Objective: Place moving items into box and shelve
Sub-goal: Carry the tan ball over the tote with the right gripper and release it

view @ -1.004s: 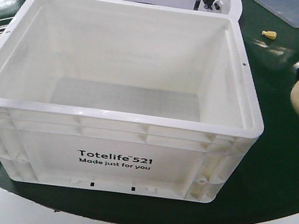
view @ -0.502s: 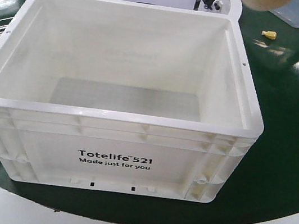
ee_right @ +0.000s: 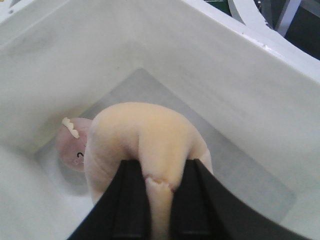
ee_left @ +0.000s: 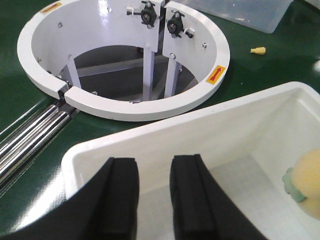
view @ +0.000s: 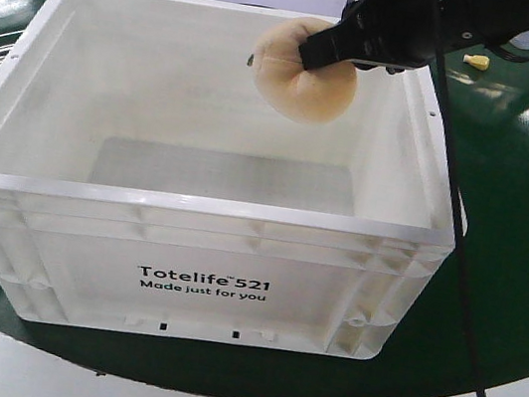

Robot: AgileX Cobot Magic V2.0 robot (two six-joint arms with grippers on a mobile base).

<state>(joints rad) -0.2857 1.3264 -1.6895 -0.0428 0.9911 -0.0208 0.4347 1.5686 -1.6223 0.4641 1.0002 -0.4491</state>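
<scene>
The right jaws clamp the pale yellow lump (ee_right: pixel 145 145), hanging above the white box's (ee_right: pixel 225 75) floor. Beyond their tips a pinkish lump (ee_right: pixel 70 142) lies on that floor (half hidden). The left jaws, bases cut off, stand slightly parted and empty over the box rim.

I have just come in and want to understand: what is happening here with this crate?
The right gripper, jaws shut, holds a yellow lump over the open white crate. A pink lump already lies on the crate's floor. The left gripper hovers above the crate's rim, jaws apart and empty.
</scene>
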